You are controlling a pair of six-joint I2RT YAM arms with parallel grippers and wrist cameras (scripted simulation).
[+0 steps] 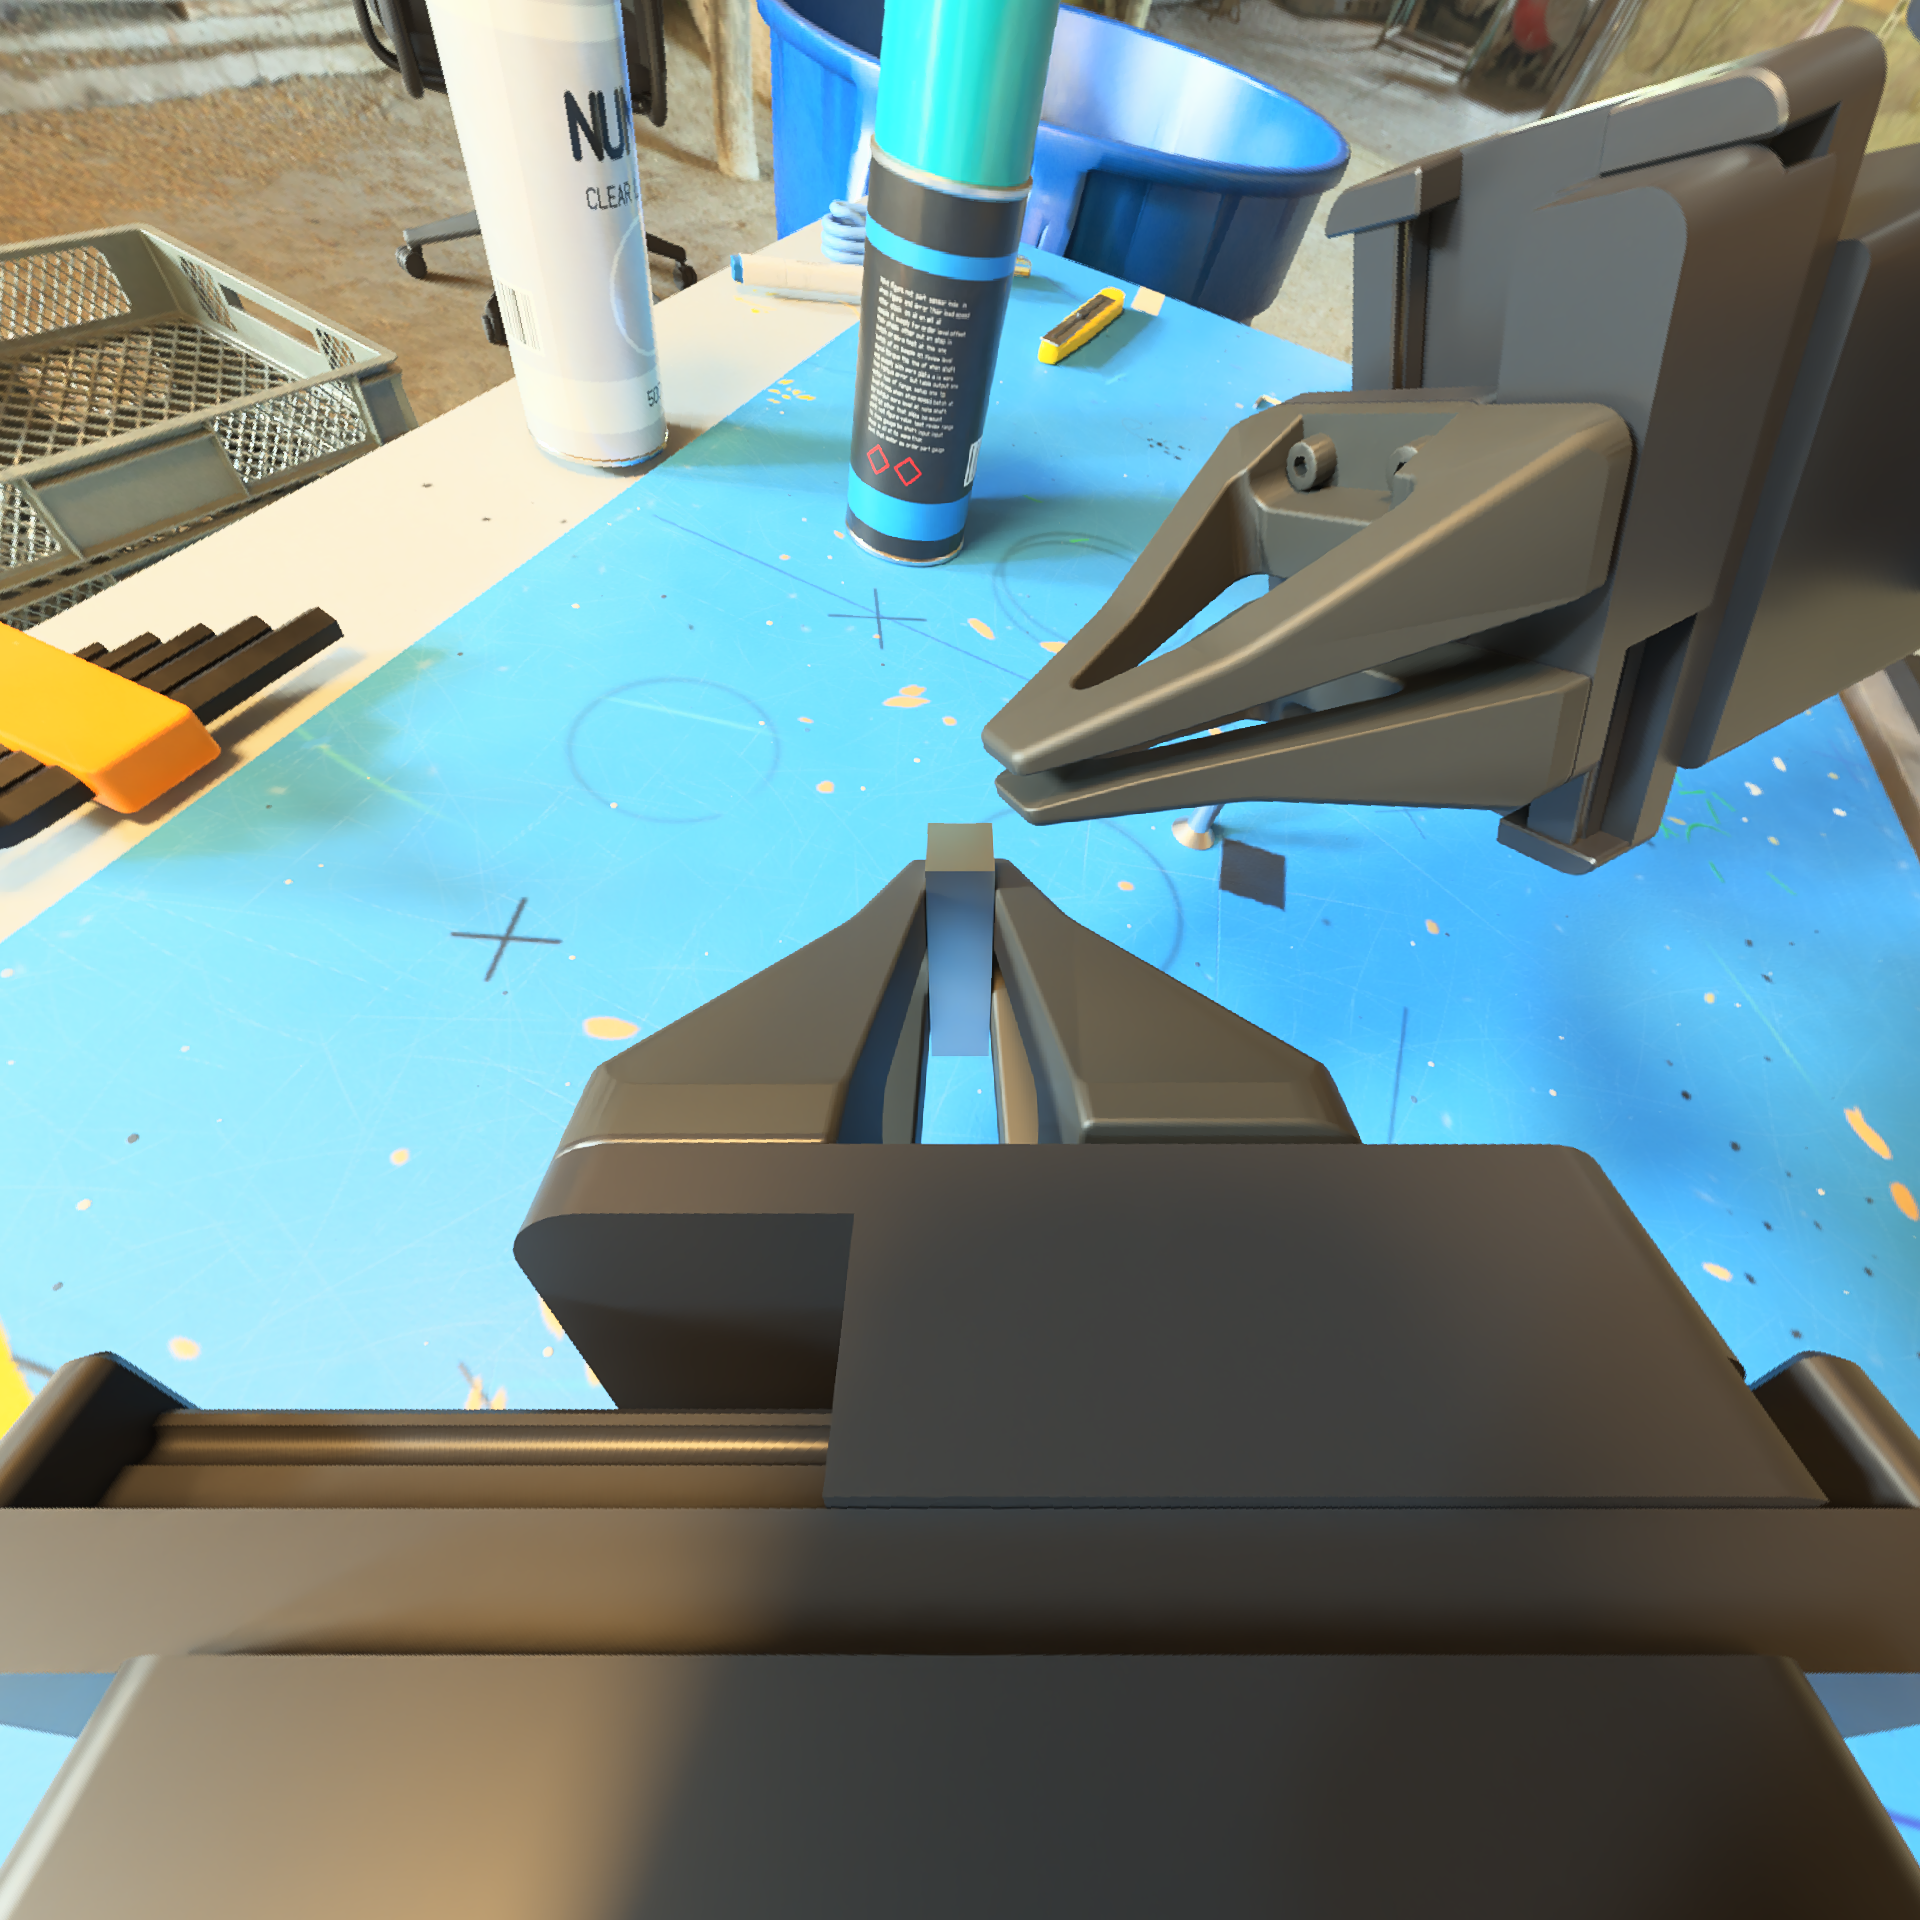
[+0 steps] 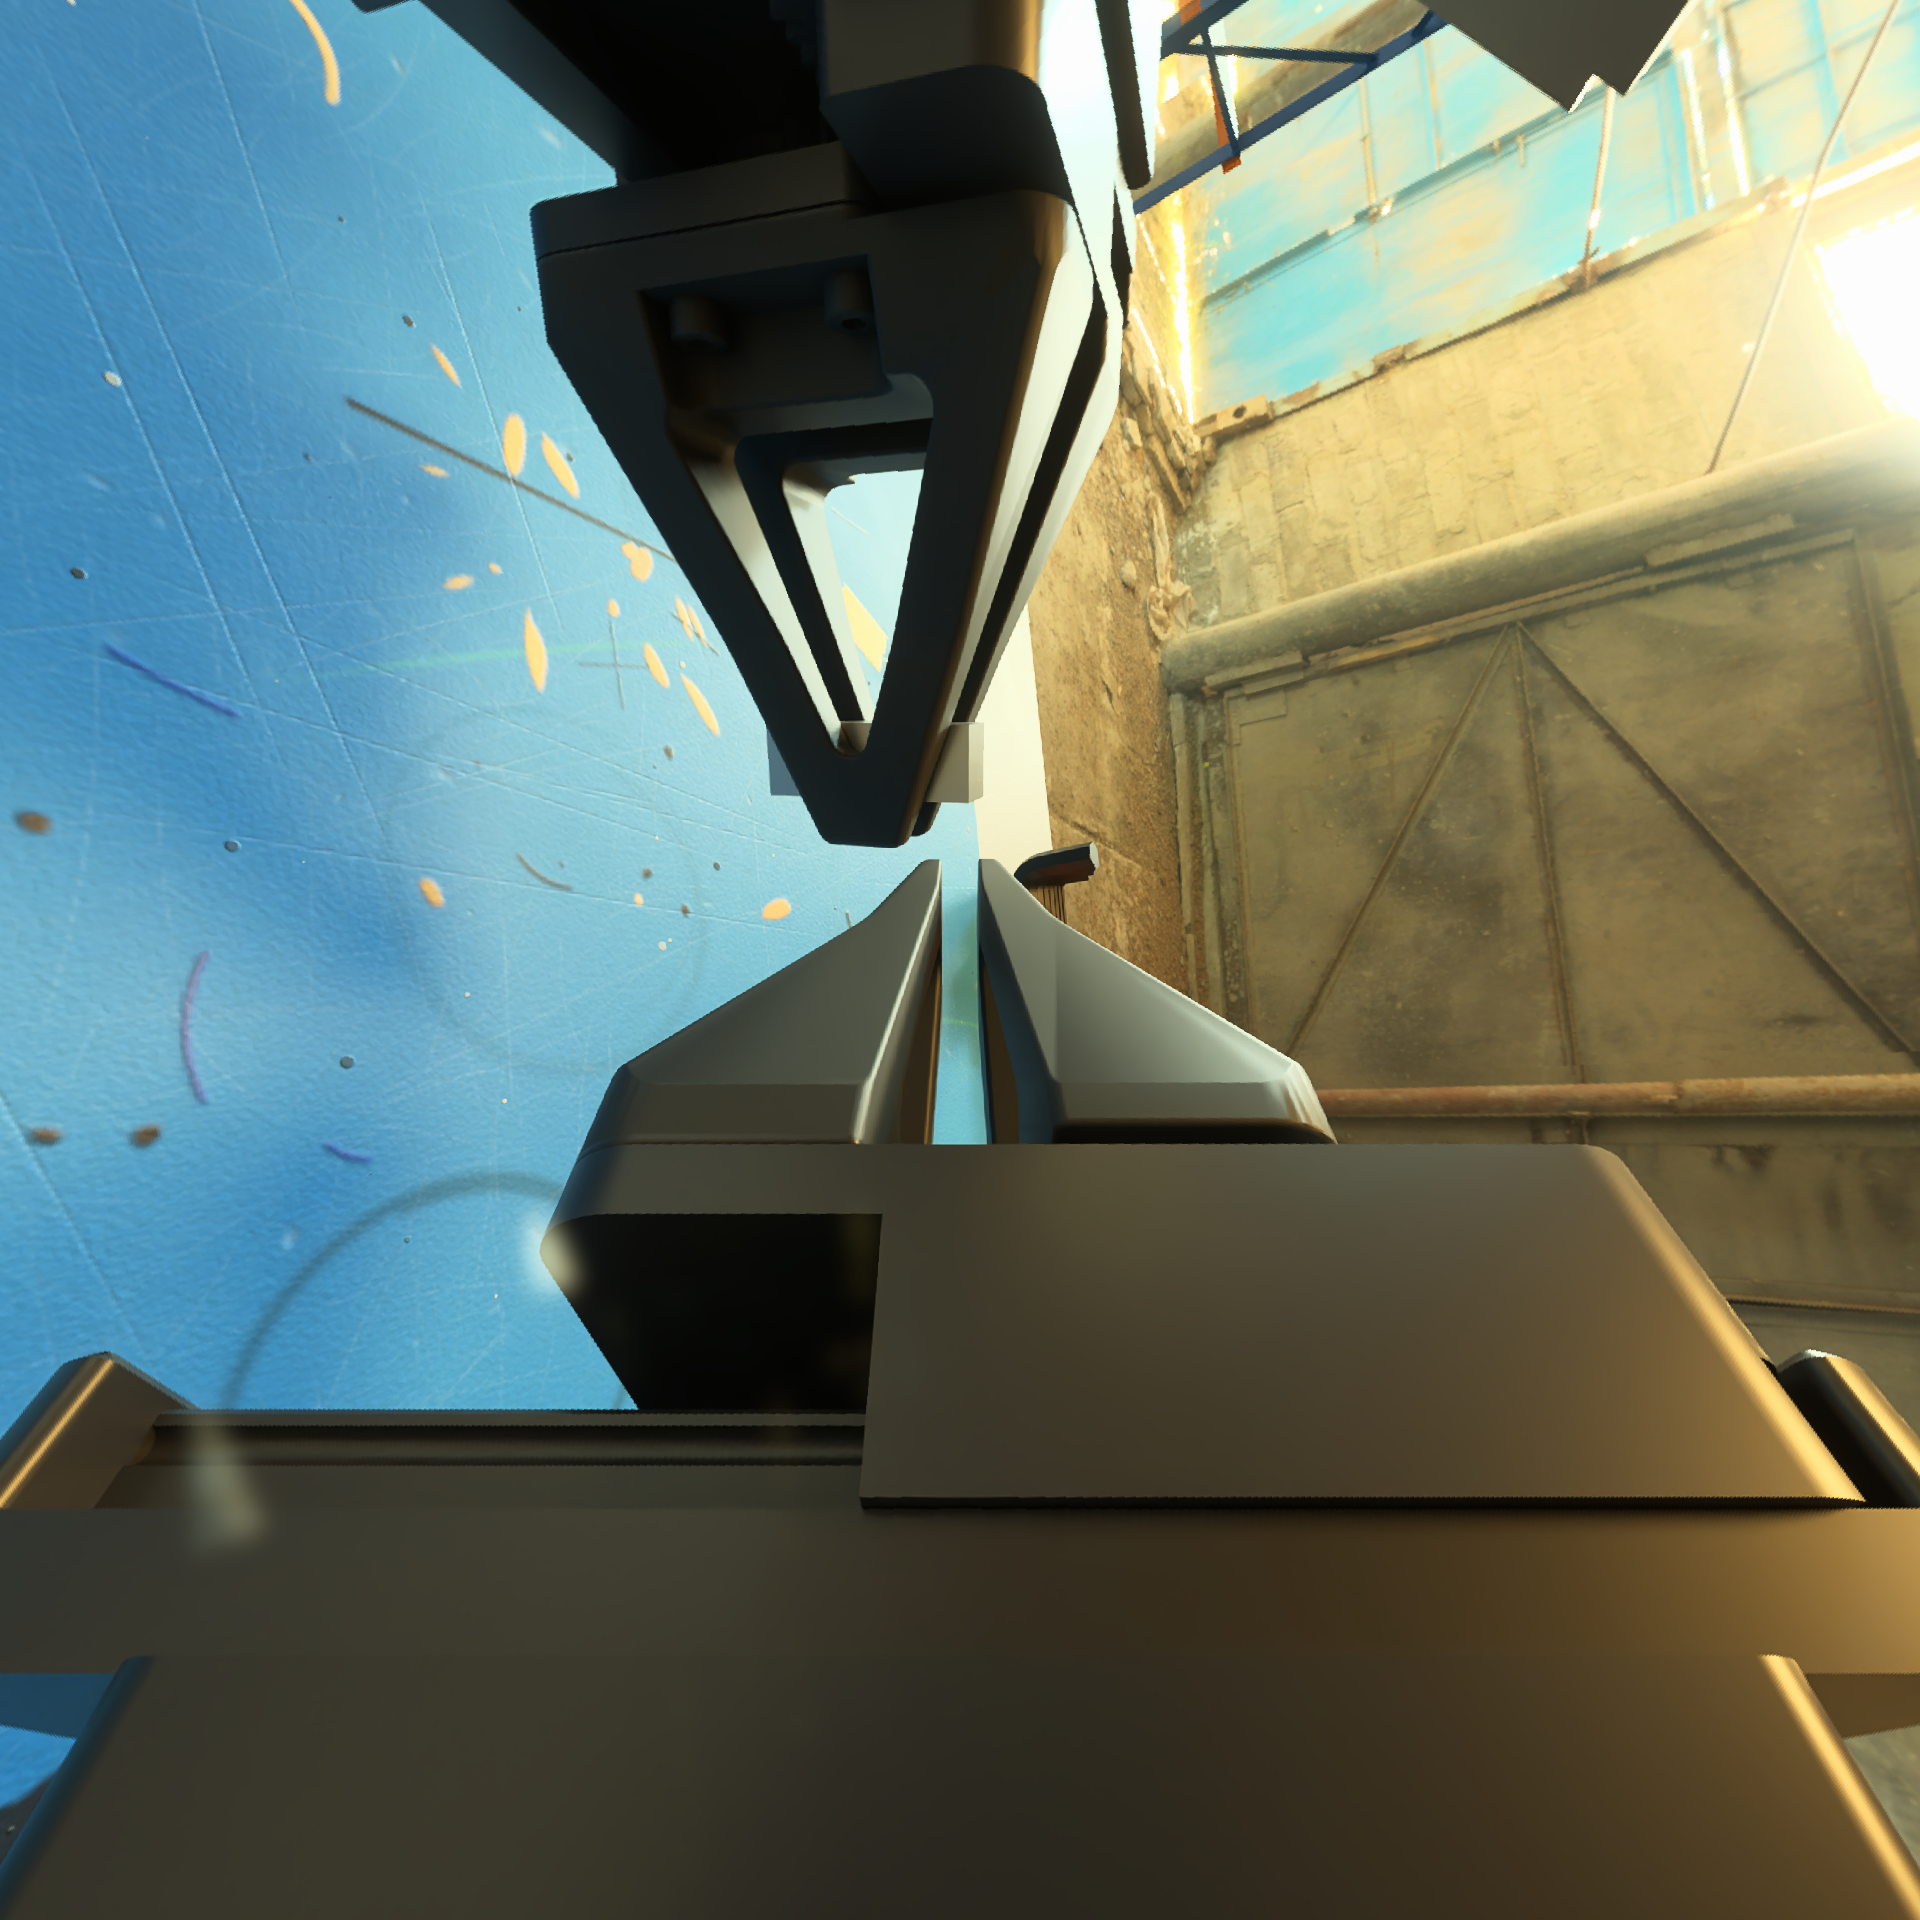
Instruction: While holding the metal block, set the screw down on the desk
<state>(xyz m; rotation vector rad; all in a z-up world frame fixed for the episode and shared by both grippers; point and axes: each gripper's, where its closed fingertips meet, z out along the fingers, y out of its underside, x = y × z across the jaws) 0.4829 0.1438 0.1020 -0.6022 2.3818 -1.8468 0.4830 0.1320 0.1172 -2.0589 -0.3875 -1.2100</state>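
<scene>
My left gripper [image 1: 960,883] is shut on a small grey metal block [image 1: 960,935] and holds it above the blue mat [image 1: 644,1039]. In the right wrist view the block [image 2: 964,764] sticks out beside the left gripper's fingertips [image 2: 873,821]. My right gripper [image 2: 960,873] lies on its side close over the mat. Its fingers stand a narrow slit apart with nothing seen between them. It also shows in the left wrist view [image 1: 1003,771], just right of the block. A small screw [image 1: 1197,828] shows under its lower finger, head down by the mat and shaft partly hidden.
A black and blue spray can [image 1: 920,416] and a white can [image 1: 577,260] stand behind. A yellow knife [image 1: 1081,327] lies farther back. An orange holder of hex keys [image 1: 104,717] and a grey mesh crate [image 1: 156,384] are at the left. A blue tub [image 1: 1174,166] stands beyond the desk.
</scene>
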